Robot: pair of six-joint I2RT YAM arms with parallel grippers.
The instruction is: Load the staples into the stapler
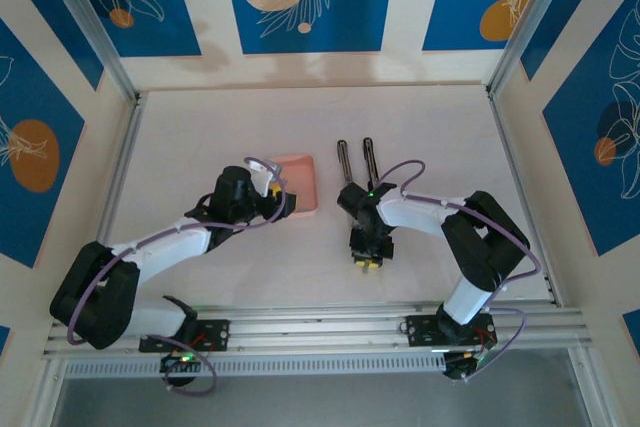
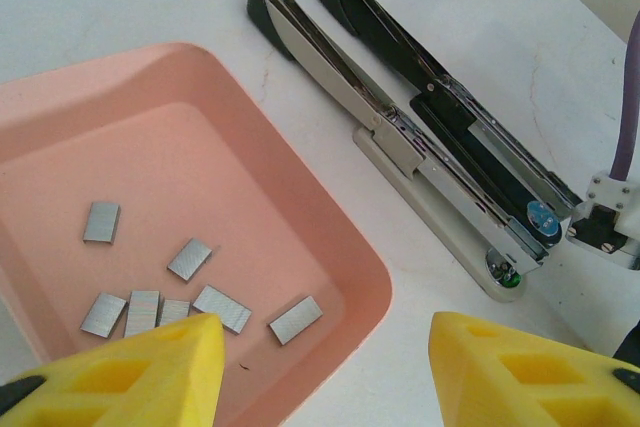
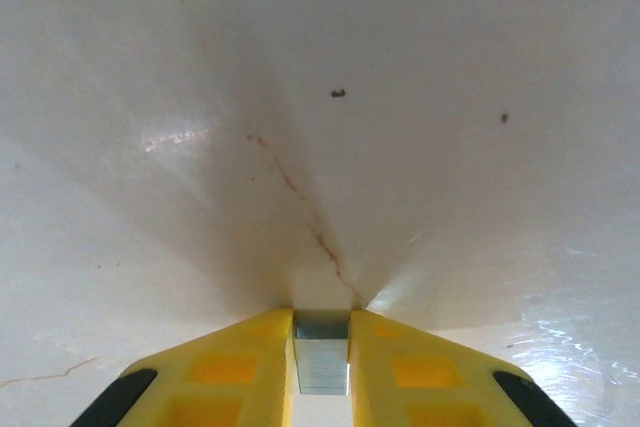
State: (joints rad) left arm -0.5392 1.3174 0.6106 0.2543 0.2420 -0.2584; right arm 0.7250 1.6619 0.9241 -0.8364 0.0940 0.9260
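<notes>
Staple strip (image 3: 322, 362) pinched by the right gripper (image 3: 321, 335).
The left gripper (image 2: 320, 372) is held spread above the pink tray (image 2: 250, 147); the stapler (image 2: 400, 135) is seen at upper right.

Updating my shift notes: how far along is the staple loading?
Done: the stapler lies opened out flat on the table. In hand: the right tool is shut on one strip, and the left tool hovers open over the tray with several more staples in it. Left: setting the strip into the stapler and closing it.
</notes>
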